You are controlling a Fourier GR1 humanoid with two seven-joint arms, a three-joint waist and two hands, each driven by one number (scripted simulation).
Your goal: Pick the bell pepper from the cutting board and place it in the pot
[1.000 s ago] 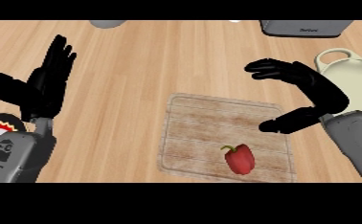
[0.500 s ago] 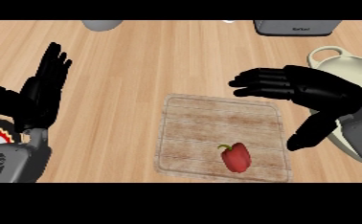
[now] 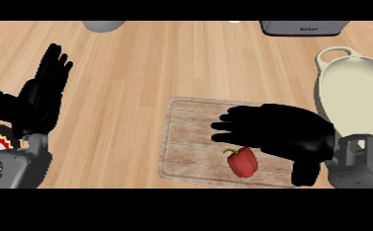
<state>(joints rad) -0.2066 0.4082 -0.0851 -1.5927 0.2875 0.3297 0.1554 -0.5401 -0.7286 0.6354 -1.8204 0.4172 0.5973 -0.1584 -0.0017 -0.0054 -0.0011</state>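
As your black right hand [image 3: 280, 134] is hovering wide open over the glossy red bell pepper [image 3: 242, 162] on the pale wooden cutting board [image 3: 191, 126], you're lining up a grasp.

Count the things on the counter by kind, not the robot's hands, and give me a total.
Bell pepper: 1
Cutting board: 1
Pot: 1
Grey things cut off at the top edge: 2 (light grey object, dark grey appliance)
White thing at the top edge: 1
Red, white and black thing at the left edge: 1
Total: 7 that I can make out
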